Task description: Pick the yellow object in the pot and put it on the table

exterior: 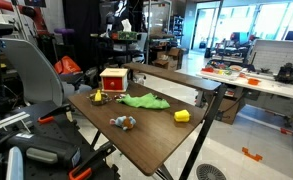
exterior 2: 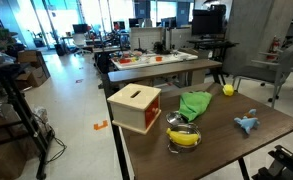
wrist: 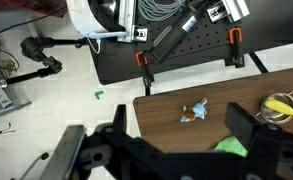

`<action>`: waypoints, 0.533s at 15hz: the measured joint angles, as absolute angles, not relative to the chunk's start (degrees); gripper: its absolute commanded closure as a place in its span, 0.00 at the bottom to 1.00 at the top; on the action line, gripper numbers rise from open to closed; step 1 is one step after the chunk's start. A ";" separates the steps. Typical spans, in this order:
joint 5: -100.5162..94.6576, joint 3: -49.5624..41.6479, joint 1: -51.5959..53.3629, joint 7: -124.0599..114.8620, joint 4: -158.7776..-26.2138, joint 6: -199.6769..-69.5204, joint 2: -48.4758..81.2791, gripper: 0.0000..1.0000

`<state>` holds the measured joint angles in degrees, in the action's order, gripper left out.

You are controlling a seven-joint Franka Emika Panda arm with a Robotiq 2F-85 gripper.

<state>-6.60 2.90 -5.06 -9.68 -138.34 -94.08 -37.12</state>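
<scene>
1. Where things are: the gripper (wrist: 161, 142) has its jaws spread wide with nothing between them. It's up high and well off to the side of the pot (wrist: 289, 119), which only just makes it into the edge of the wrist view. The yellow object (exterior 2: 185, 137) is lying inside the pot and looks like a little toy banana to me. Nothing's been picked yet.
2. Wrong yellow thing. There's a yellow block (exterior: 182, 116) well apart from the pot, out past the green cloth (exterior 2: 194, 103). Going by colour alone could land you on that one.
3. The rim. The object sits low in there, so a finger coming down off-centre could catch the pot's wall and shove or tip it. It looks light, and it's near the edge of the table (exterior 2: 226, 152).
4. The red box (exterior 2: 134, 108) is just beside the pot, so wide-open jaws could bump it on the way down.
5. It's a curved shape, so I'd guess a pinch near one end lets it squirt out.
6. For the drop-off, the cloth and the small blue toy (exterior 2: 247, 124) are both near the pot. Aim for bare wood.
</scene>
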 measured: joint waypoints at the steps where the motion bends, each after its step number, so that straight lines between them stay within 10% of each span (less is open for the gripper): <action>1: -6.60 2.90 -5.06 -9.68 -138.34 -94.08 -37.12 0.00; 8: -6.59 2.90 -5.06 -9.68 -138.34 -94.08 -37.12 0.00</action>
